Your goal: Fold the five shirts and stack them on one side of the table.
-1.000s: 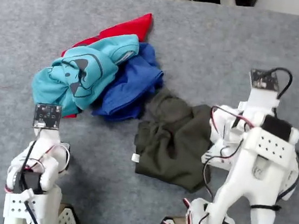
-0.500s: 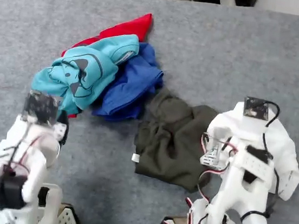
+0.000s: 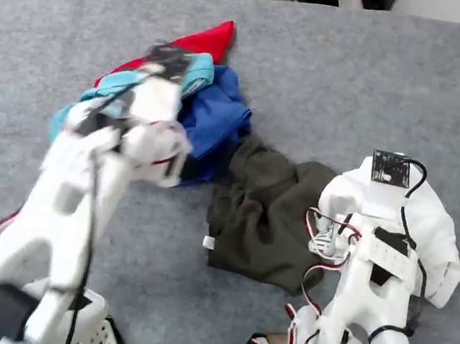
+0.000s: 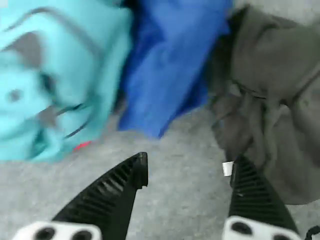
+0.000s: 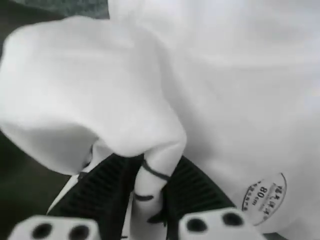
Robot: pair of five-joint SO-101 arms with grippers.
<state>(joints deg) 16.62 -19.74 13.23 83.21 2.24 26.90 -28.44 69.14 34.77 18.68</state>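
In the middle of the table [image 3: 393,74] lies the olive shirt [image 3: 262,218], crumpled, with a small white tag [image 3: 208,241] at its near left edge. Touching its far left corner is the blue shirt [image 3: 215,120], also bunched up. The teal shirt [image 4: 85,65] lies on the blue one's left half, farther from the olive shirt, and the red shirt [image 3: 204,41] pokes out from under both at the far end of that heap. Just right of the olive shirt, the white shirt [image 3: 430,218] lies on the table, under the right gripper and the front of the right arm [image 3: 374,299]. The right gripper [image 5: 150,167] is pinching a fold of the white shirt, its jaws pressed onto the cloth, which bulges over them. That arm stands folded and upright, close by the olive shirt's right edge, its base nearer than the shirt. The left arm [image 3: 67,202] is stretched out long from its base, near and left of the olive shirt, and slants across the teal shirt. The left gripper [image 4: 190,170] is spread wide and holds nothing, above bare table in the gap between the blue shirt's near edge and the olive shirt's left side; one fingertip shows just beside the tag
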